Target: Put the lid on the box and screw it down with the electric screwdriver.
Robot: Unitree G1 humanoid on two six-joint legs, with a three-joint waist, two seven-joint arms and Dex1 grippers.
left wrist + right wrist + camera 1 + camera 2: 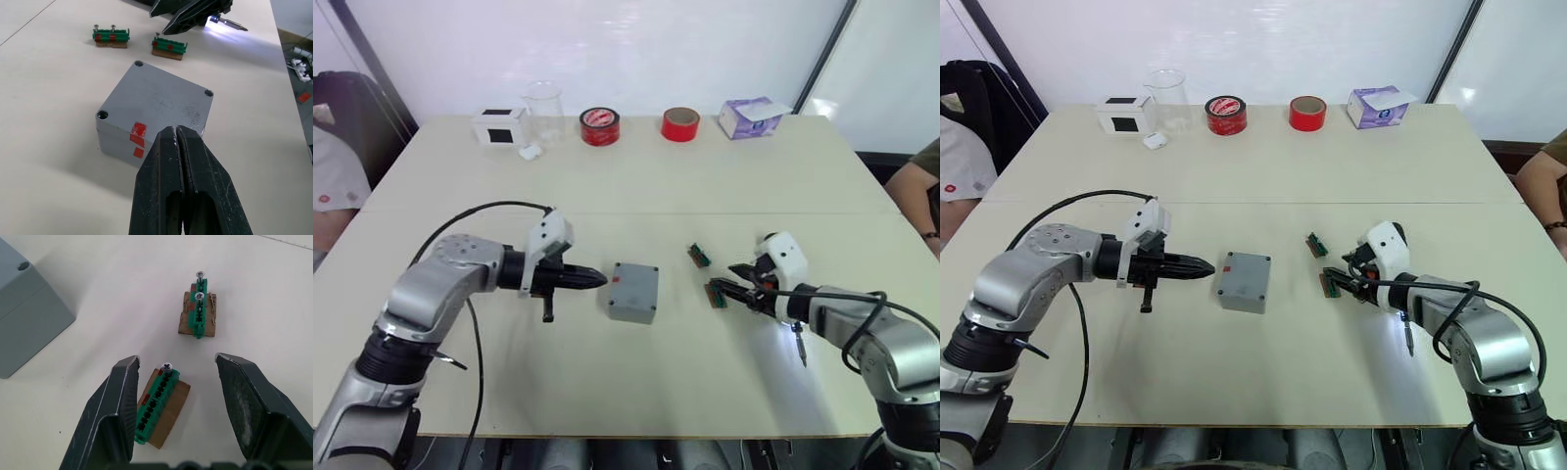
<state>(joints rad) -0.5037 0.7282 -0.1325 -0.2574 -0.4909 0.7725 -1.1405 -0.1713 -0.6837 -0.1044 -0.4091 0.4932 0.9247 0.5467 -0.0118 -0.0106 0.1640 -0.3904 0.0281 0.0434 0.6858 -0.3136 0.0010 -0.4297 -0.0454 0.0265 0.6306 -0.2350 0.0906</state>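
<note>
Lid (pixel 156 98) already seated on the box (pixel 117 139), edges flush, seam visible along the side; red marks on lid face and box wall lined up, probably as a guide for orientation; corner holes without screws, so fastening not yet done. Placed near the middle of the table (pixel 656 176), between both arms, within reach of each.

At 9 o'clock of the box, left gripper (pixel 597 279) pressed closed on nothing, tips just beside the box wall, not clearly touching; likely held so to push or steady the box.

At 3 o'clock, two green terminal blocks (pixel 156 406) (pixel 198 316) on brown bases, carrying upright screws (pixel 167 366); probably serving as screw holders. Right gripper (pixel 177 358) spread wide around the nearer block, grasping nothing, seemingly set to take a screw.

At about 4 o'clock, electric screwdriver (pixel 800 348) with tip lit, close under the right forearm; cannot tell whether lying on the table or fixed to the arm.
</note>
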